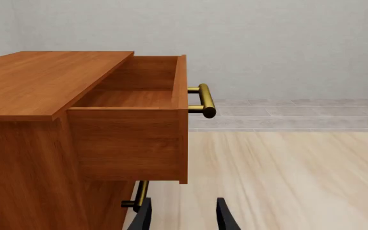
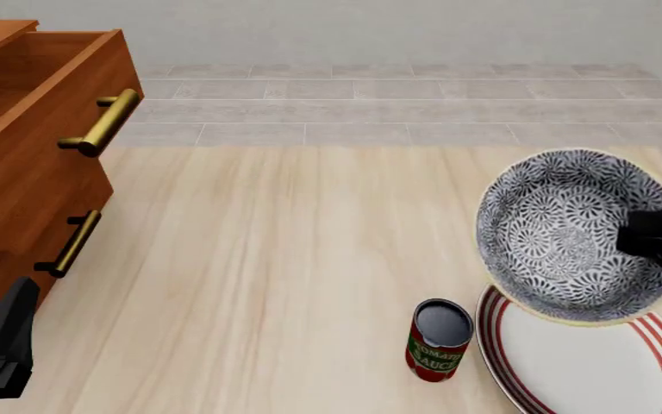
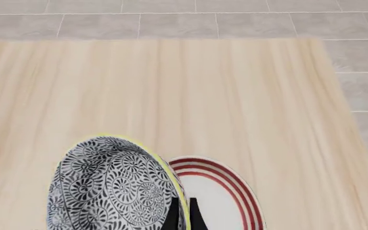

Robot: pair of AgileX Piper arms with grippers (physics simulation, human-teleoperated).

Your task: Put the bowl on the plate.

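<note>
The grey-and-white floral bowl (image 2: 561, 233) hangs tilted in the air at the right, its lower edge over the far rim of the white plate (image 2: 590, 362) with red rings. My right gripper (image 2: 657, 238) is shut on the bowl's rim. In the right wrist view the two fingers (image 3: 172, 216) pinch the yellowish rim of the bowl (image 3: 107, 187), and the plate (image 3: 219, 194) lies below, beside it. My left gripper (image 2: 3, 345) sits low at the front left, far from both. It is open (image 1: 182, 218) with nothing between its fingers.
A small red can (image 2: 438, 339) stands just left of the plate. A wooden cabinet (image 2: 9, 198) fills the left side, its top drawer (image 1: 136, 120) pulled out, with brass handles (image 2: 101, 122) sticking out over the table.
</note>
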